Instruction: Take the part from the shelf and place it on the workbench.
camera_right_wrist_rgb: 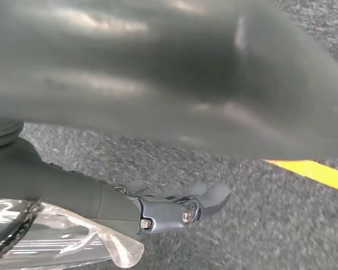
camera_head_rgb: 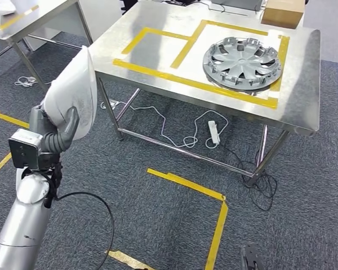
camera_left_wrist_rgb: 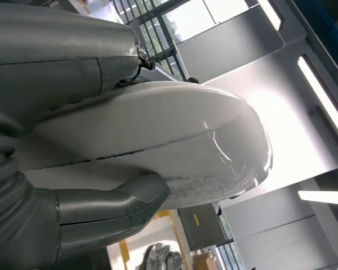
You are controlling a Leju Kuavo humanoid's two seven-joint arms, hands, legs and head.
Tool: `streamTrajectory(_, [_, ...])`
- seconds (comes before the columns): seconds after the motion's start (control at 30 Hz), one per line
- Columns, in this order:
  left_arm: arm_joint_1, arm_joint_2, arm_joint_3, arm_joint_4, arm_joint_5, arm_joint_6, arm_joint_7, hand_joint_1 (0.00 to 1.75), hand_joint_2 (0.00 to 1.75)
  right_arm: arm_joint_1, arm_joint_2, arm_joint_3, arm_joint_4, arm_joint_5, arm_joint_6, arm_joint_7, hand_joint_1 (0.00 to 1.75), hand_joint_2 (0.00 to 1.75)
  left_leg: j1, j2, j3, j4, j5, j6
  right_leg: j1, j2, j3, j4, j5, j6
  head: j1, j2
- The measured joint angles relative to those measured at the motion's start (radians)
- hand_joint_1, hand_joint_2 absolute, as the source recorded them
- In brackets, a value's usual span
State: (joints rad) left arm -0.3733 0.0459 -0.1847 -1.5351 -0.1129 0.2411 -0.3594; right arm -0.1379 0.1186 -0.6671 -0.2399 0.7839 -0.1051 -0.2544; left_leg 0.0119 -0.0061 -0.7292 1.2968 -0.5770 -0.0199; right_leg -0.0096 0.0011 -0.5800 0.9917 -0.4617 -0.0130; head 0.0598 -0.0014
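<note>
One half of the job looks done, approx: the part [camera_head_rgb: 76,90], a white curved shell, is already off the shelf and in the left hand [camera_head_rgb: 58,132], thumb on one face and fingers behind the other, gripping it firm. Left wrist view confirms: thumb [camera_left_wrist_rgb: 116,211] pressed under the shell's rim, shell [camera_left_wrist_rgb: 167,140] lying across the palm. The part is held in the air, low and off the bench's near-left corner, not touching the bench [camera_head_rgb: 299,84].

Left to do, by my read: carry it fwd over the bench top, set it down, let go. Likely drop spot is one of the taped boxes toward the bench's left side, but that's a guess.

Right hand [camera_right_wrist_rgb: 176,208] hangs over the carpet, fingers loosely extended, nothing in them.

Bench: bare steel top w/ yellow tape [camera_head_rgb: 159,70] marking boxes. A silver hubcap [camera_head_rgb: 242,62] sits in the right-hand box, close to the right edge. A cardboard box [camera_head_rgb: 284,12] stands at the far-right corner. Left boxes hold nothing.

Room: dark grey carpet [camera_head_rgb: 159,225] w/ yellow floor tape [camera_head_rgb: 188,188] in front of the bench. Under the bench a white power strip [camera_head_rgb: 214,132] and cables trail across the floor. A 2nd steel table [camera_head_rgb: 22,22] stands off to the far left, also taped. Wrist view looks up at ceiling strip lights.
</note>
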Motion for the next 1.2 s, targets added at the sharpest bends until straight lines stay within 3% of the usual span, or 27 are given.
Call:
streamTrajectory(0.03, [0.001, 0.0, 0.0, 0.0, 0.001, -0.001, 0.0, 1.75, 1.75, 0.001, 0.0, 0.0, 0.0, 0.0, 0.0, 0.0, 0.0, 0.0, 0.001, 0.0, 0.001, -0.004, 0.015, -0.001, 0.0, 0.0, 0.001, 0.001, -0.001, 0.001, 0.0, 0.0])
streamTrajectory(0.07, [0.001, 0.0, 0.0, 0.0, 0.001, -0.002, 0.0, 1.75, 1.75, 0.001, 0.0, 0.001, 0.0, 0.0, 0.001, 0.0, 0.0, 0.0, 0.002, 0.001, 0.021, -0.048, 0.047, -0.001, 0.0, 0.001, 0.003, 0.002, -0.002, 0.003, 0.0, 0.0])
streamTrajectory(0.13, [-0.001, 0.0, 0.0, 0.0, 0.004, -0.004, 0.0, 1.75, 1.75, 0.001, 0.0, 0.001, 0.0, 0.0, 0.001, 0.0, 0.0, 0.0, 0.002, 0.003, 0.088, -0.188, 0.113, 0.002, 0.001, 0.002, 0.005, 0.006, -0.008, 0.01, 0.0, 0.0])
streamTrajectory(0.17, [-0.002, 0.0, 0.0, 0.0, 0.005, -0.005, 0.0, 1.75, 1.75, 0.0, 0.0, 0.002, 0.0, 0.0, 0.001, 0.0, 0.0, 0.0, 0.0, 0.003, 0.113, -0.24, 0.129, 0.006, 0.003, 0.002, 0.005, 0.008, -0.01, 0.015, 0.0, 0.0])
streamTrajectory(0.2, [-0.002, 0.0, 0.0, 0.0, 0.006, -0.006, 0.0, 1.75, 1.75, 0.0, 0.0, 0.002, 0.0, 0.0, 0.001, 0.001, 0.0, 0.0, -0.001, 0.003, 0.125, -0.268, 0.132, 0.01, 0.005, 0.002, 0.003, 0.01, -0.012, 0.019, 0.001, 0.0])
streamTrajectory(0.33, [-0.002, 0.001, 0.0, -0.001, 0.008, -0.009, 0.0, 1.75, 1.75, 0.0, 0.0, 0.002, 0.0, 0.0, 0.001, 0.001, 0.0, 0.0, -0.001, 0.002, 0.13, -0.284, 0.13, 0.036, 0.003, 0.001, -0.006, 0.023, -0.027, 0.039, 0.002, 0.0])
streamTrajectory(0.4, [-0.004, 0.0, -0.001, -0.002, 0.008, -0.01, 0.0, 1.75, 1.75, -0.001, 0.0, 0.002, 0.0, 0.0, 0.001, 0.001, 0.0, 0.0, 0.002, 0.003, 0.134, -0.289, 0.132, 0.047, 0.001, 0.001, -0.049, 0.109, -0.076, 0.046, 0.006, 0.0])
streamTrajectory(0.47, [-0.004, 0.0, -0.001, -0.002, 0.008, -0.011, 0.0, 1.75, 1.75, 0.0, 0.0, 0.002, 0.0, 0.0, 0.001, 0.002, 0.0, 0.0, 0.001, 0.004, 0.134, -0.288, 0.13, 0.052, -0.001, 0.0, -0.119, 0.25, -0.132, 0.05, 0.009, 0.0])
streamTrajectory(0.5, [-0.003, 0.0, -0.001, -0.002, 0.008, -0.011, 0.0, 1.75, 1.75, 0.002, 0.0, 0.002, 0.0, 0.0, 0.001, 0.002, 0.0, 0.0, 0.0, 0.003, 0.134, -0.288, 0.129, 0.052, -0.001, 0.0, -0.145, 0.297, -0.141, 0.052, 0.009, 0.0])
streamTrajectory(0.53, [-0.002, 0.0, -0.001, -0.002, 0.008, -0.011, 0.0, 1.75, 1.75, 0.003, 0.0, 0.002, 0.0, 0.0, 0.001, 0.002, 0.0, 0.0, 0.0, 0.003, 0.136, -0.287, 0.128, 0.053, -0.001, 0.0, -0.154, 0.306, -0.13, 0.052, 0.009, 0.0])
streamTrajectory(0.57, [-0.002, 0.0, -0.001, -0.002, 0.008, -0.011, 0.0, 1.75, 1.75, 0.003, 0.0, 0.002, 0.0, 0.0, 0.001, 0.002, 0.0, 0.0, 0.0, 0.002, 0.138, -0.287, 0.126, 0.052, -0.001, 0.0, -0.142, 0.272, -0.101, 0.052, 0.009, 0.0])
streamTrajectory(0.63, [-0.002, 0.0, -0.001, -0.002, 0.008, -0.011, 0.0, 1.75, 1.75, 0.001, 0.0, 0.002, 0.0, 0.0, 0.001, 0.002, 0.0, 0.0, -0.001, 0.001, 0.145, -0.287, 0.12, 0.047, -0.001, 0.0, -0.077, 0.133, -0.029, 0.047, 0.009, 0.0])
streamTrajectory(0.67, [-0.003, 0.0, -0.001, -0.002, 0.008, -0.011, 0.0, 1.75, 1.75, -0.001, 0.0, 0.002, 0.0, 0.0, 0.001, 0.002, 0.0, 0.0, -0.003, 0.001, 0.146, -0.285, 0.117, 0.042, 0.0, 0.0, -0.045, 0.071, -0.009, 0.044, 0.008, 0.0])
streamTrajectory(0.73, [-0.005, 0.0, -0.001, -0.002, 0.008, -0.012, 0.0, 1.75, 1.75, -0.002, 0.0, 0.002, 0.0, 0.0, 0.001, 0.002, 0.0, 0.0, -0.006, 0.001, 0.146, -0.284, 0.115, 0.032, 0.002, 0.001, -0.015, 0.017, -0.006, 0.037, 0.007, 0.0])
streamTrajectory(0.8, [-0.005, 0.0, -0.001, -0.002, 0.008, -0.012, 0.0, 1.75, 1.75, 0.0, 0.0, 0.002, 0.0, 0.0, 0.001, 0.002, 0.0, 0.0, -0.004, 0.001, 0.146, -0.284, 0.113, 0.021, 0.002, 0.002, -0.012, 0.012, -0.006, 0.028, 0.008, 0.0])
streamTrajectory(0.87, [-0.007, 0.0, -0.002, -0.002, 0.008, -0.012, 0.0, 1.75, 1.75, -0.001, 0.0, 0.002, 0.0, 0.0, 0.002, 0.002, 0.0, 0.0, -0.002, 0.002, 0.133, -0.252, 0.091, 0.01, -0.002, 0.002, -0.006, 0.008, -0.005, 0.016, 0.005, 0.0])
streamTrajectory(0.97, [-0.007, 0.0, -0.002, -0.002, 0.008, -0.013, 0.0, 1.75, 1.75, -0.002, 0.0, 0.003, 0.0, 0.0, 0.003, 0.002, 0.0, 0.0, 0.0, 0.003, 0.043, -0.066, 0.009, -0.001, -0.002, 0.002, 0.002, 0.006, -0.011, 0.003, 0.001, 0.0])
streamTrajectory(1.0, [-0.005, 0.0, -0.002, -0.002, 0.008, -0.013, 0.0, 1.75, 1.75, -0.001, 0.0, 0.003, 0.0, 0.0, 0.003, 0.002, 0.0, 0.0, 0.0, 0.003, 0.012, -0.009, -0.006, -0.003, -0.002, 0.002, 0.005, 0.006, -0.014, 0.001, 0.001, 0.0])
streamTrajectory(1.03, [-0.004, 0.001, -0.002, -0.002, 0.008, -0.013, 0.0, 1.75, 1.75, 0.0, 0.0, 0.003, 0.0, 0.0, 0.004, 0.002, 0.0, 0.0, 0.0, 0.003, -0.005, 0.016, -0.001, -0.003, -0.001, 0.003, 0.009, 0.007, -0.017, 0.001, 0.001, 0.0])
streamTrajectory(1.07, [-0.003, 0.001, -0.002, -0.002, 0.008, -0.014, 0.0, 1.75, 1.75, 0.001, 0.0, 0.003, 0.0, 0.0, 0.004, 0.003, 0.0, 0.0, 0.0, 0.003, -0.003, -0.001, 0.025, -0.001, -0.001, 0.003, 0.014, 0.007, -0.021, 0.002, 0.001, 0.0])
streamTrajectory(1.13, [-0.005, 0.001, -0.003, -0.002, 0.008, -0.015, 0.0, 1.75, 1.75, 0.001, 0.0, 0.003, 0.0, 0.0, 0.004, 0.003, 0.0, 0.0, -0.001, 0.003, 0.049, -0.128, 0.111, 0.006, -0.001, 0.005, 0.027, 0.007, -0.03, 0.006, 0.001, 0.0])
streamTrajectory(1.2, [-0.009, 0.0, -0.003, -0.002, 0.008, -0.015, 0.0, 1.75, 1.75, -0.001, 0.0, 0.003, 0.0, 0.0, 0.004, 0.002, 0.0, 0.0, -0.005, 0.003, 0.101, -0.243, 0.15, 0.016, 0.002, 0.006, 0.032, 0.01, -0.04, 0.015, 0.001, 0.0])
